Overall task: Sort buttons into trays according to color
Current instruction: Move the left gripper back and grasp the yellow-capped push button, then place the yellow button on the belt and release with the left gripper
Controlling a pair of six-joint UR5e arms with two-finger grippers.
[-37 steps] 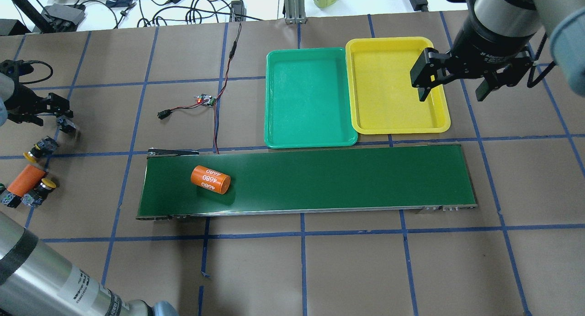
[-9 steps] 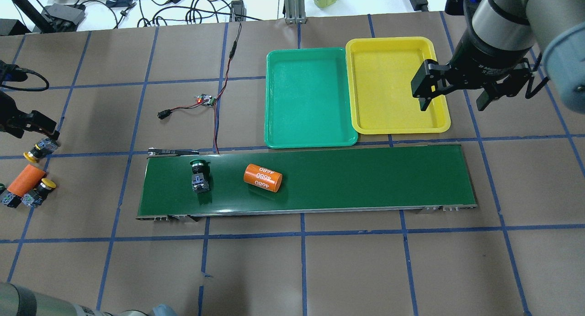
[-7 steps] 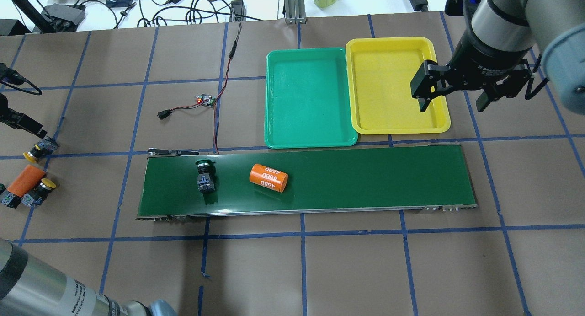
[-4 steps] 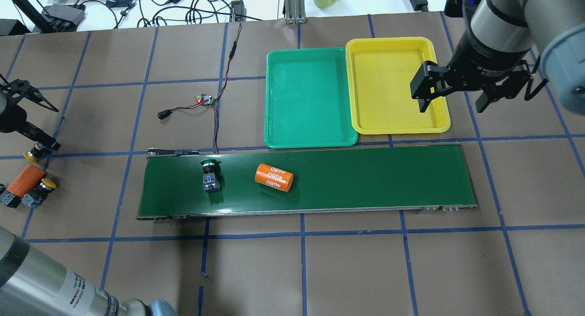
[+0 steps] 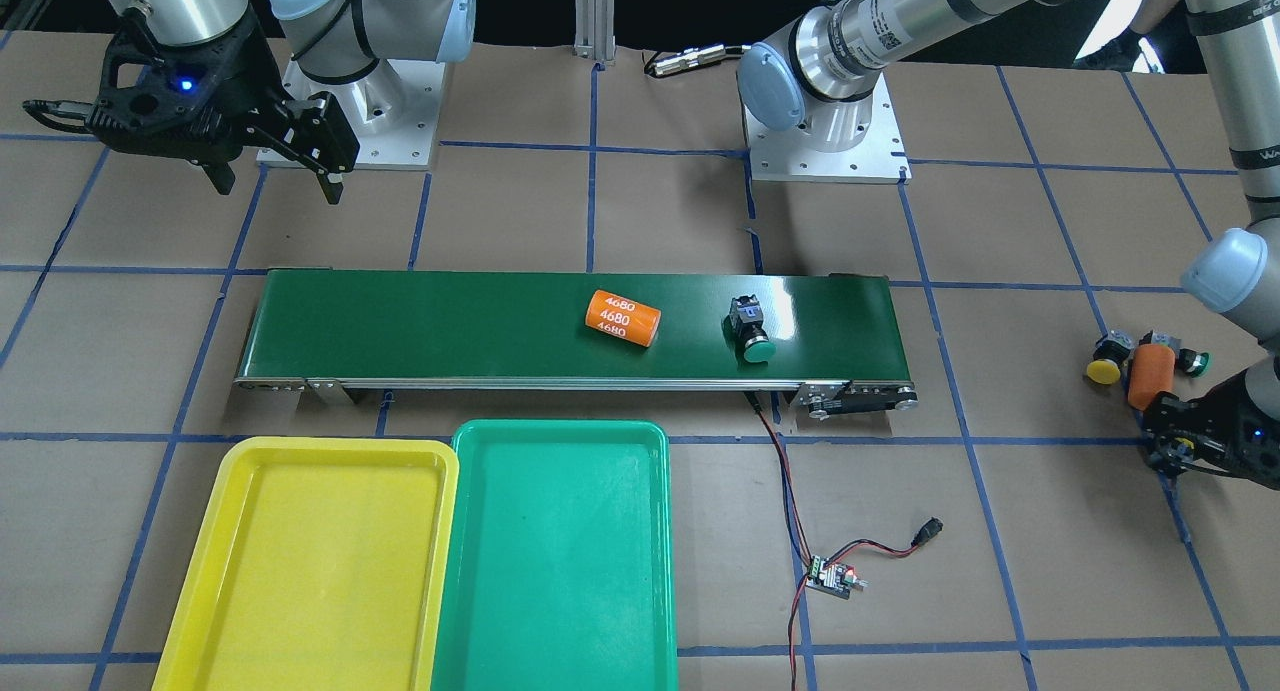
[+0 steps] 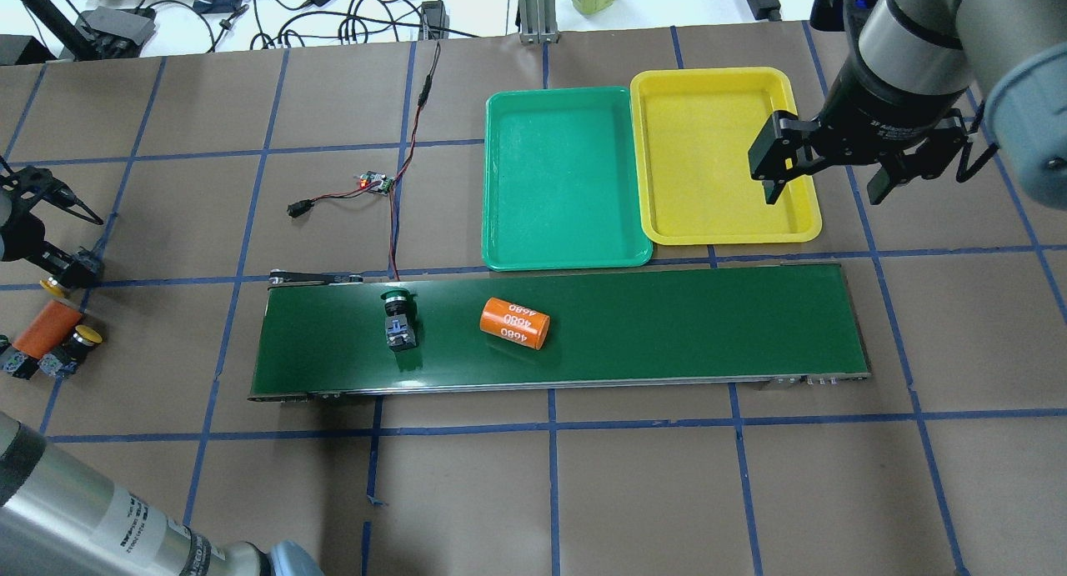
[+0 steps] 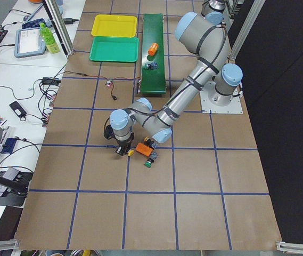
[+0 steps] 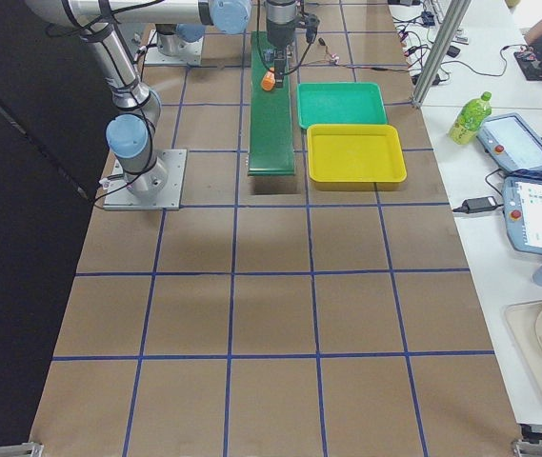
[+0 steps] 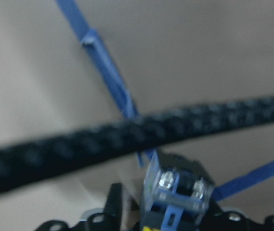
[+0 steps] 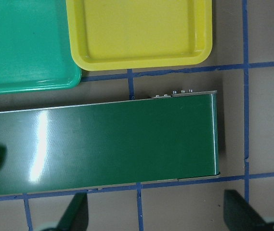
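A green-capped button (image 6: 398,322) lies on its side on the dark green conveyor belt (image 6: 667,326); it also shows in the front view (image 5: 750,331). My left gripper (image 6: 83,247) is low at the table's left edge. It is open, with its fingers either side of a yellow-capped button (image 6: 53,288), whose terminal end shows at the bottom of the left wrist view (image 9: 177,190). Another yellow-capped button (image 6: 86,337) and a further button body (image 6: 17,363) lie nearby. My right gripper (image 6: 825,180) is open and empty over the right rim of the yellow tray (image 6: 708,151). The teal tray (image 6: 558,184) is beside it.
An orange cylinder (image 6: 514,323) lies on the belt right of the green button. A second orange cylinder (image 6: 46,326) lies among the buttons at the left. A small circuit board with wires (image 6: 375,182) sits behind the belt's left end.
The belt has carried the green button and the orange cylinder to the right. My left gripper has come down around the yellow button. The right arm has hardly moved.
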